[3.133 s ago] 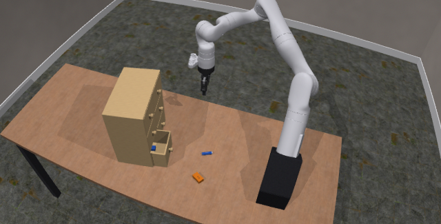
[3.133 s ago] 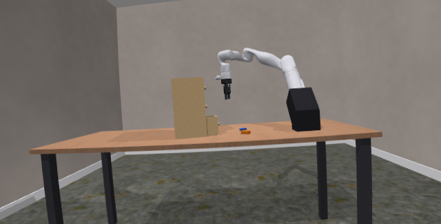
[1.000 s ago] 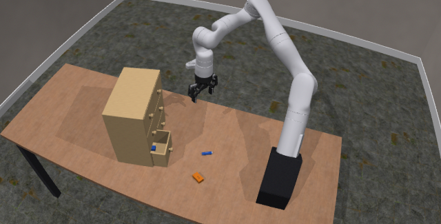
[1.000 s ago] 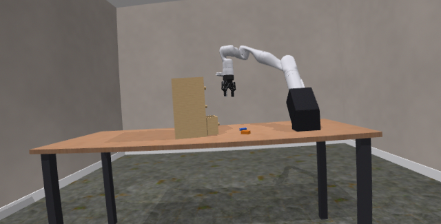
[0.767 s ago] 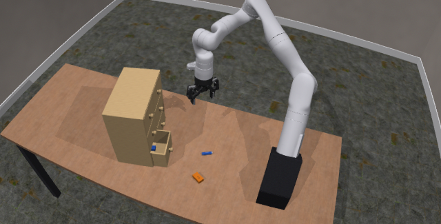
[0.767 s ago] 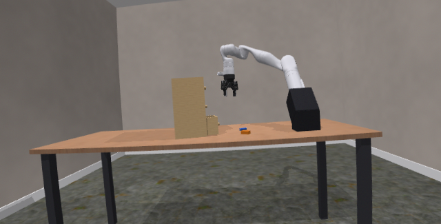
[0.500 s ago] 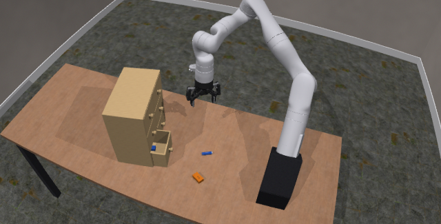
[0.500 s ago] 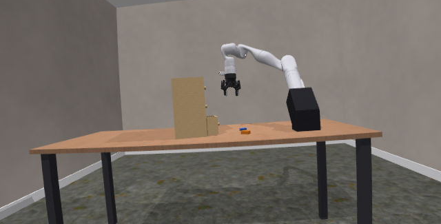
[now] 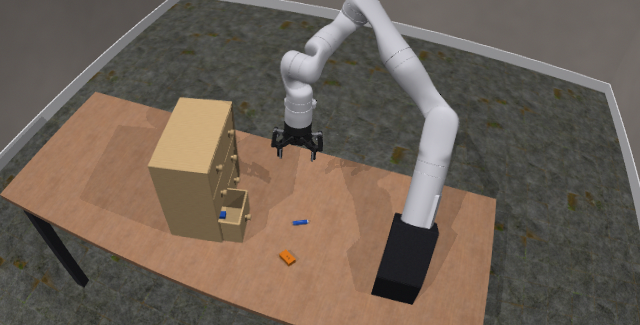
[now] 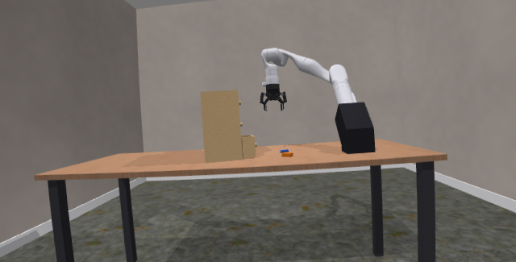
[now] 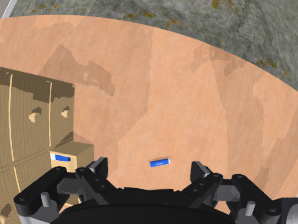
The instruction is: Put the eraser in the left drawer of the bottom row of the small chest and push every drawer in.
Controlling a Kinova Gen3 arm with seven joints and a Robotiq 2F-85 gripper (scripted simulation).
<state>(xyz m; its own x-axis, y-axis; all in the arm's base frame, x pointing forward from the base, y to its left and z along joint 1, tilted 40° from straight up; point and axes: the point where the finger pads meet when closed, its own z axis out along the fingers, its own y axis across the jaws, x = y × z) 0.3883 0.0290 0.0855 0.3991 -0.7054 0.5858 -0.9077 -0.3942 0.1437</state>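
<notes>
The small wooden chest [image 9: 196,165] stands on the table's left half, its knobbed drawer fronts facing right. The bottom-row left drawer [image 9: 235,215] is pulled out partway; the other drawers look pushed in. A small blue block, which looks like the eraser [image 9: 223,214], lies inside the open drawer and also shows in the wrist view [image 11: 63,157]. My gripper [image 9: 297,154] is open and empty. It hangs high above the table in front of the chest's upper drawers, pointing down. It shows in the side view [image 10: 273,106] level with the chest's top.
A blue pen-like stick with a white tip [image 9: 300,222] and an orange block [image 9: 287,257] lie on the table to the right of the open drawer. The arm's black base [image 9: 406,265] stands at the front right.
</notes>
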